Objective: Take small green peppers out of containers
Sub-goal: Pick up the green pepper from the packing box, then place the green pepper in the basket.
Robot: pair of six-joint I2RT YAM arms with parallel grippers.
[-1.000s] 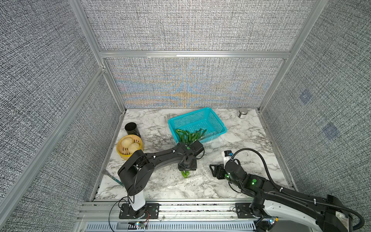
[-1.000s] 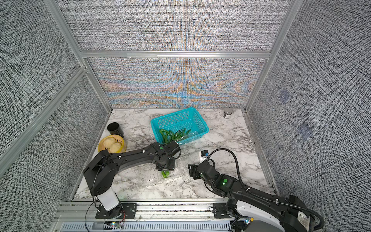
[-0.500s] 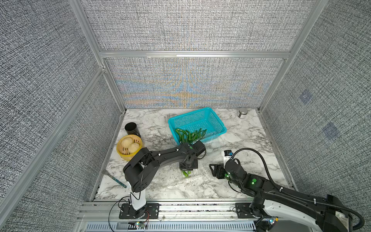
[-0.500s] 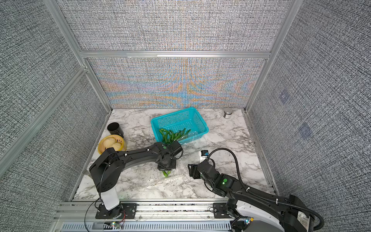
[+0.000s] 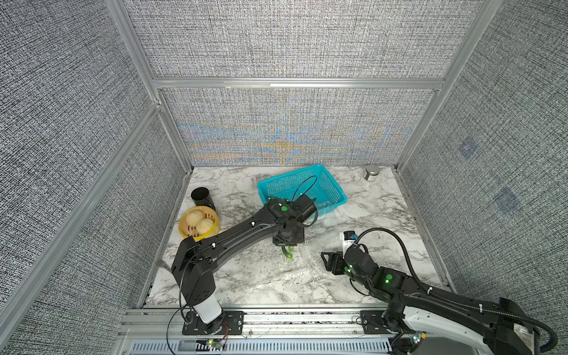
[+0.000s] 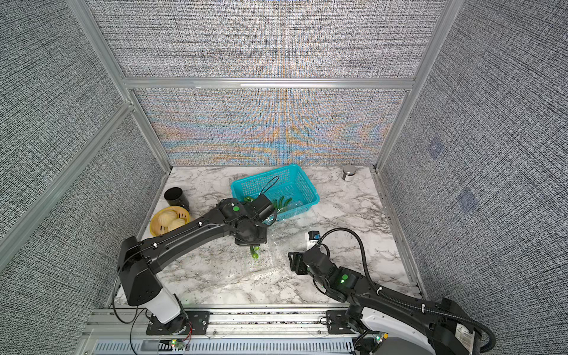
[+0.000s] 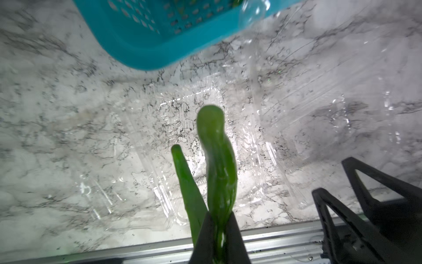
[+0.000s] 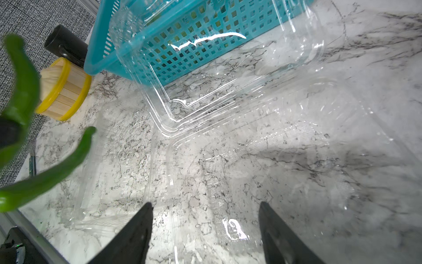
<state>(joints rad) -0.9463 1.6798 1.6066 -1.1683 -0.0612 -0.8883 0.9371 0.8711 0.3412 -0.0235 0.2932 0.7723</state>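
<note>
A: What's changed w/ the left gripper [image 7: 218, 219]?
B: A sec ago it was low over the clear clamshell [image 7: 141, 141], jaws half apart. Now it's clamped tight on a small green pepper [image 7: 217, 155] & raised clear of the box, over the front-middle of the bench [image 5: 246, 276]. A 2nd pepper [image 7: 186, 180] hangs alongside; can't tell if it's pinched too.
A: Meaning for the task?
B: My read: that pair's out of its container & only needs dropping off. Prob. in the teal basket [image 6: 307, 186] toward the back edge, where other peppers [image 6: 281, 203] already lie.
A: The boxes themselves?
B: The clamshell under the grip lies open & flat, and looks empty in both wrist views. The 2nd clamshell [image 8: 205, 75] leans tilted vs the basket's front wall. Also looks empty, tho glare hides some.
A: Right gripper [image 8: 205, 228]?
B: Jaws wide apart, holding nothing, just by the flat clamshell's right side. Hasn't moved.
</note>
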